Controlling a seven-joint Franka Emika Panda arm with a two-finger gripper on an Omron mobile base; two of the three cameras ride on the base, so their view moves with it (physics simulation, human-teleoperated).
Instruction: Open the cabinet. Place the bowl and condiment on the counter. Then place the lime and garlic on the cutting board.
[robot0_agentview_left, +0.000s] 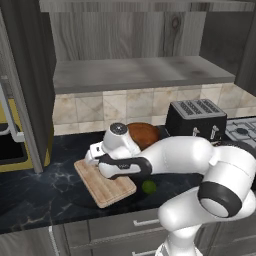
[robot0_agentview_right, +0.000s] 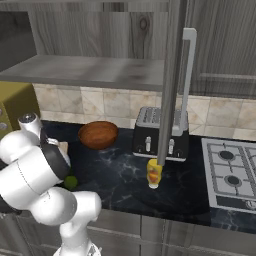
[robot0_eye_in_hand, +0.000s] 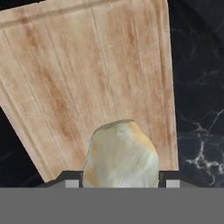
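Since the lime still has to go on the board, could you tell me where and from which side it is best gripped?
Grip the lime across its widest middle, coming straight down from above. It is small, round and low on the counter, just off the board's corner, so a side approach would likely strike the board or worktop.

even, soft rendered light, faint shadows, slightly coarse and pixelated.

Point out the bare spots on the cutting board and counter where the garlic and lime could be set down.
Most of the cutting board ahead of the held garlic is bare wood. The counter left of the board is free too. It is crowded at the board's right corner, where the lime lies well in front of the bowl and toaster.
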